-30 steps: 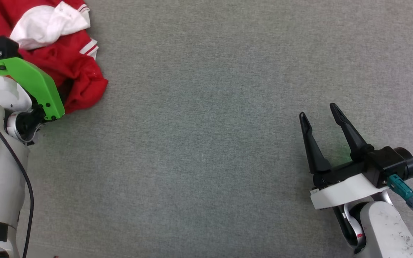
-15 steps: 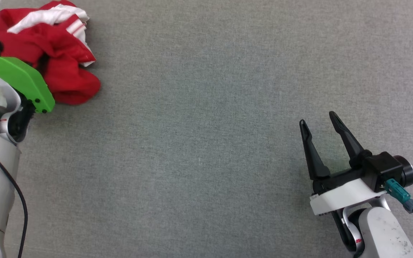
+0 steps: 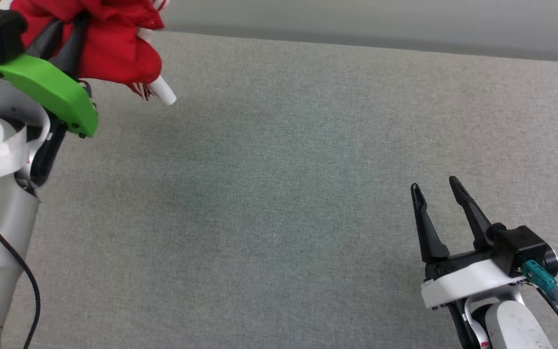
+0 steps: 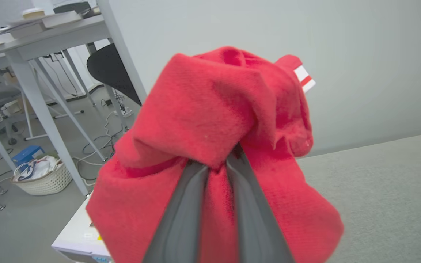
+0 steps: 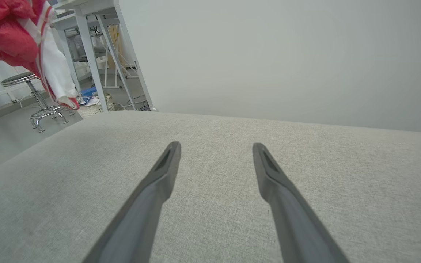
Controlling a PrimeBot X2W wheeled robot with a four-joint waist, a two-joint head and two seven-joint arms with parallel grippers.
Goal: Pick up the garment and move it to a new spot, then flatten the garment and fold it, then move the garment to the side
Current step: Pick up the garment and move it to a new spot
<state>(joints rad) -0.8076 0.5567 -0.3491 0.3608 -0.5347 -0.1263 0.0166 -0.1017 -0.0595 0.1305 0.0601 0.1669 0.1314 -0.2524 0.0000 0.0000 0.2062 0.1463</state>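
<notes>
The garment point(image 3: 114, 43), a bunched red jersey with a white sleeve end, hangs off the grey table top point(image 3: 279, 194) at the head view's upper left. My left gripper point(image 3: 68, 29) is shut on it, its dark fingers buried in the red cloth. In the left wrist view the garment point(image 4: 210, 120) wraps around my left gripper point(image 4: 219, 160), and a red-white striped trim shows at its upper right. The right wrist view shows the garment point(image 5: 16, 40) dangling at the upper left. My right gripper point(image 3: 434, 186) stands open at the lower right over bare table, also seen as my right gripper point(image 5: 216, 149).
The table's far edge point(image 3: 356, 46) runs along the top of the head view, with a pale wall behind. Beyond the table's left side stand desks point(image 4: 42, 33), a stool point(image 5: 31, 95), a white basket point(image 4: 44, 179) and floor cables.
My left gripper has shut on the garment and lifted it off the table. The head camera has tilted up, bringing the table's far edge into view. The right gripper stays open.
</notes>
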